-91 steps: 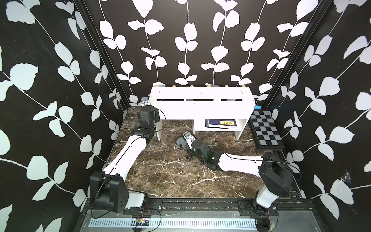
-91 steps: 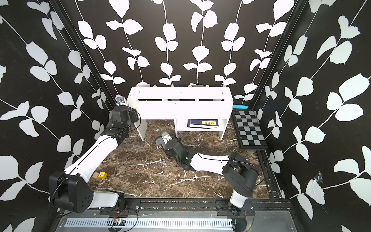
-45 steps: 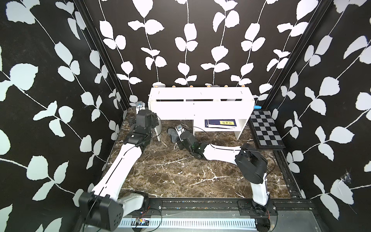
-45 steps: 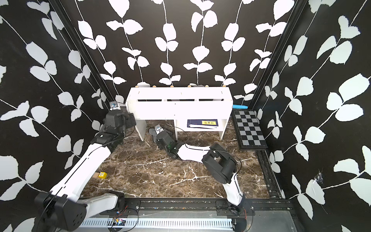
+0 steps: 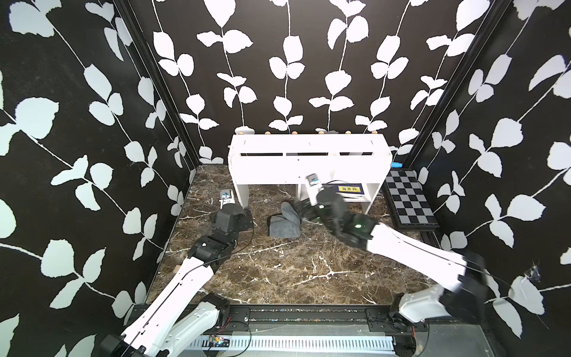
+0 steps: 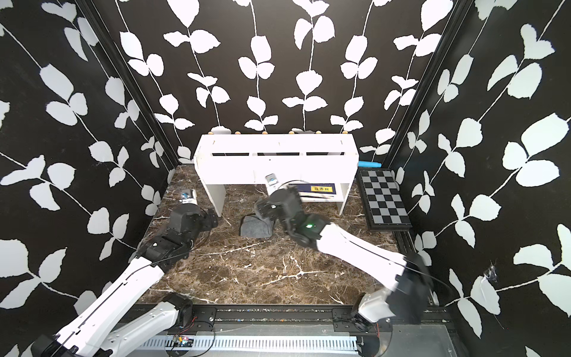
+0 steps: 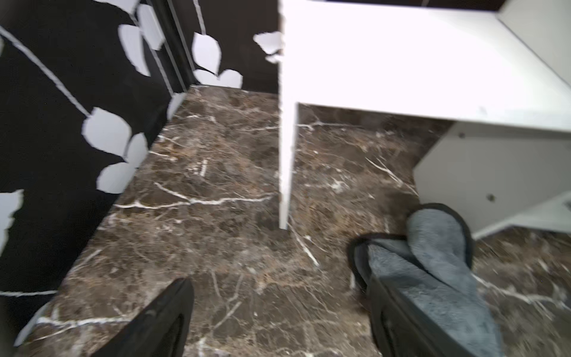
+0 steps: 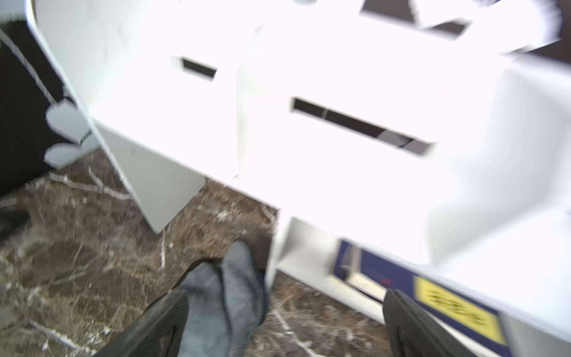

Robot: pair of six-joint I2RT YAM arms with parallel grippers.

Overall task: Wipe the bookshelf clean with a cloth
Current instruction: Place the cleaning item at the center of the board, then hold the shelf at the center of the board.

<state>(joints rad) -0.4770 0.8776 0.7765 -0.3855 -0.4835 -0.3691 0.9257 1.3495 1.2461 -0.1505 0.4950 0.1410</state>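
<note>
Two end effectors, both w/ jaws apart and neither gripping anything, so you've got nothing in hand. Your cloth (image 5: pixel 284 224) is down on the marble desk (image 5: pixel 278 272), bunched in a crumpled heap w/ one flap sticking up. It's just in front of the bookshelf (image 5: pixel 309 167), at the open bay btw its L side leg and its middle upright, nearer the upright. Your right end effector (image 8: pixel 285 293) sits low in front of the bookshelf by that same upright. In its wrist view one finger (image 8: pixel 154 327) lies right alongside the cloth (image 8: pixel 222 296) and the opposite one is well off it, toward the bookshelf's low shelf. Can't tell if the near one touches the fabric; frame's blurred. Your left end effector (image 7: pixel 279 282) is in front of the bookshelf's L leg, a little out from it. Bare desk shows btw its fingers (image 7: pixel 160 321), and the cloth (image 7: pixel 432 262) shows beyond one of them, outside the gap. Dark blue book (image 5: pixel 349 189) w/ yellow label lies flat on the bookshelf's low shelf. Checkered board (image 5: pixel 408 201) lies flat on the desk beside the bookshelf's R end. In both top views the cloth (image 6: pixel 255 227) is apart from the bookshelf's (image 6: pixel 275 168) L leg.
</note>
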